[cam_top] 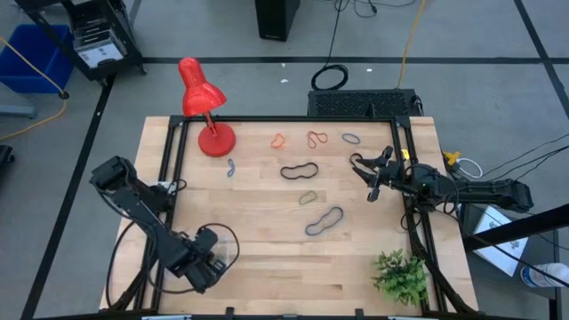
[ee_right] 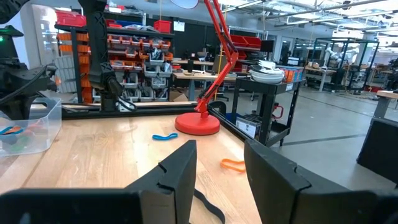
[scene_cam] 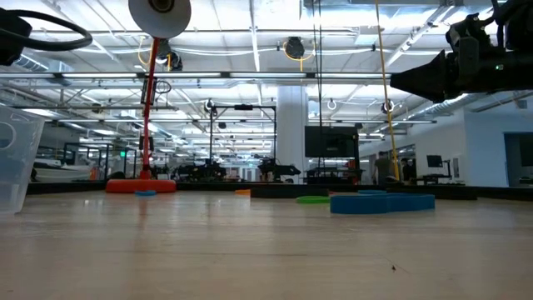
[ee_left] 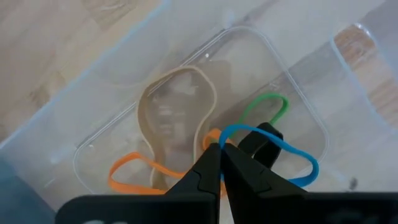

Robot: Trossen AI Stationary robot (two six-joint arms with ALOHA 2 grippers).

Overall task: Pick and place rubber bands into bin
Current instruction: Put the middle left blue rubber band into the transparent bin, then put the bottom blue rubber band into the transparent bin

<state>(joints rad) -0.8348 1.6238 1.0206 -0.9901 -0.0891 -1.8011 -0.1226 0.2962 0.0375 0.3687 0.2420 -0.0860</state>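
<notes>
1. Only the left wrist view shows inside the bin (ee_left: 186,93): tan, orange, green and blue bands (ee_left: 273,146).
2. The left end effector (ee_left: 221,163) hangs over the bin, fingers closed on a blue band.
3. The right end effector (cam_top: 372,173) hovers open at the surface's (cam_top: 267,258) right edge; bands (cam_top: 300,171) lie mid-surface.

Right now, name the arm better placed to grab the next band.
Right: its open tool hovers beside the loose rubber bands. The left tool is shut on a blue band over the bin.
</notes>
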